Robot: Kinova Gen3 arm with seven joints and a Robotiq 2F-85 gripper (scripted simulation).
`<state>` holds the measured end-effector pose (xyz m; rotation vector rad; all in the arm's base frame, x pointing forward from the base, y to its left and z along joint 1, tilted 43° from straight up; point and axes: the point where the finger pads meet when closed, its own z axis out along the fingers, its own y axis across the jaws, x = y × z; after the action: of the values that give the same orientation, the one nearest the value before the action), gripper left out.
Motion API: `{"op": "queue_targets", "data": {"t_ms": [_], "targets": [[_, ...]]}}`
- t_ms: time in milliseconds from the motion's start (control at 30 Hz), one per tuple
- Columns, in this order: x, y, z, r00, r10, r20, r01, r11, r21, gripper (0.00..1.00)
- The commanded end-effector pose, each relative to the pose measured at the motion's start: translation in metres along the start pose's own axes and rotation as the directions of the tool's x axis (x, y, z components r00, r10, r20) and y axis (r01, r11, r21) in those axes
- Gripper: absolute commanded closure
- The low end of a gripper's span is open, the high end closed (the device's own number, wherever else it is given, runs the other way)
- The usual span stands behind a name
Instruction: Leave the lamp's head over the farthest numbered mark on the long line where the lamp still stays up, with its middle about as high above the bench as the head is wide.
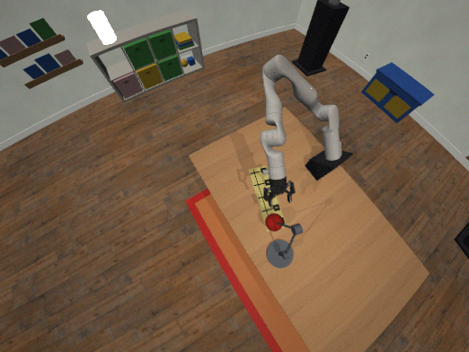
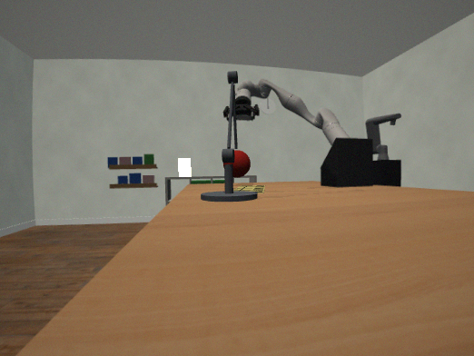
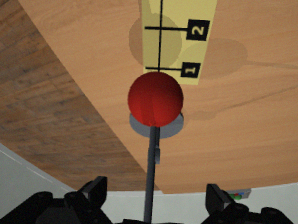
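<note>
Wrist view put the lamp's round red head (image 1: pixel 273 222) (image 2: pixel 241 163) (image 3: pixel 155 99) between the camera and the grey base (image 1: pixel 273 259) (image 2: pixel 229 197) (image 3: pixel 170 131), at the end of the yellow strip (image 1: pixel 258 184) (image 2: pixel 254 188) (image 3: pixel 175 50) marked 1. The 1 label (image 3: pixel 190 70) and the 2 label (image 3: pixel 198 30) were both readable, each beside a cross line on the strip's long black line. The lamp stood folded, its elbow joint (image 1: pixel 296 229) (image 2: pixel 232 77) high above the base and its head held up off the tabletop (image 1: pixel 341 269) (image 2: pixel 272 272) (image 3: pixel 250 125). Exactly which spot on the line lay under the head could not be told.

The end effector (image 1: pixel 280 198) (image 2: pixel 241 113) (image 3: pixel 155 191) was spread wide with nothing pinched in it. It hung above the strip, higher than the head and apart from it, on the side away from the lamp's base. Behind it, the pale arm (image 1: pixel 305 92) (image 2: pixel 295 104) arched up and back down to its black mount (image 1: pixel 318 171) (image 2: pixel 345 168) near the opposite long edge of the tabletop.
</note>
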<state>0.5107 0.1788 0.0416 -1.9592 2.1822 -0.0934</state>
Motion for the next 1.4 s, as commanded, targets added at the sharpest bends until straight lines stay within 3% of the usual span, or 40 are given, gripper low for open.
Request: {"op": "queue_targets", "data": {"t_ms": [0,1233,1367], "targets": [[-0.001,0.001,0.002,1.000,-0.002,0.001,0.002,1.000,-0.003,0.00],[-0.001,0.001,0.001,1.000,-0.002,0.001,0.002,1.000,-0.002,0.00],[-0.001,0.000,0.011,1.000,-0.002,-0.002,0.002,1.000,-0.001,0.00]]}}
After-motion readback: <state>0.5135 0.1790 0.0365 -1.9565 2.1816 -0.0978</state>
